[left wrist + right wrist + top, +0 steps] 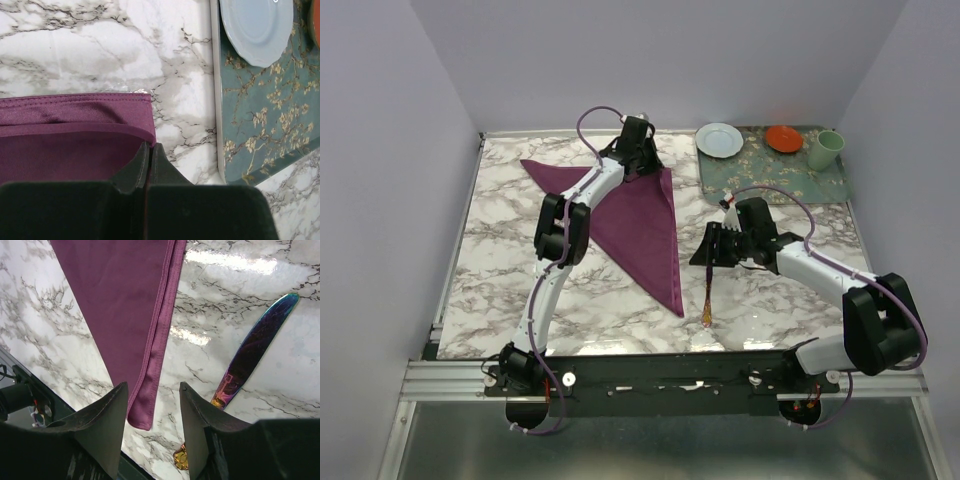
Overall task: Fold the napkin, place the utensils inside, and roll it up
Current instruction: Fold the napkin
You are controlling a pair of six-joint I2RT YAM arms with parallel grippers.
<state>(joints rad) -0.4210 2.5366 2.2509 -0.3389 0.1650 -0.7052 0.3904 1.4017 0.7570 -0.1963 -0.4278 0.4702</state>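
The plum-purple napkin [640,220] lies folded into a long triangle, with its point toward the near edge. My left gripper [648,158] is at the napkin's far right corner. In the left wrist view this gripper [150,145] is shut, and the hem of the upper layer of the napkin [65,150] runs into its tips. The knife [708,295] lies on the marble right of the napkin's point, with an iridescent blade [255,345] and a gold handle end. My right gripper [708,250] hovers open over the knife's far end. Bare marble shows between its jaws [152,386], beside the napkin's tip [145,410].
A green floral mat [775,165] lies at the far right corner. On it stand a pale blue plate [719,139], an orange dish [784,138] and a green cup [825,150]. The mat's edge [220,125] runs close to the right of my left gripper.
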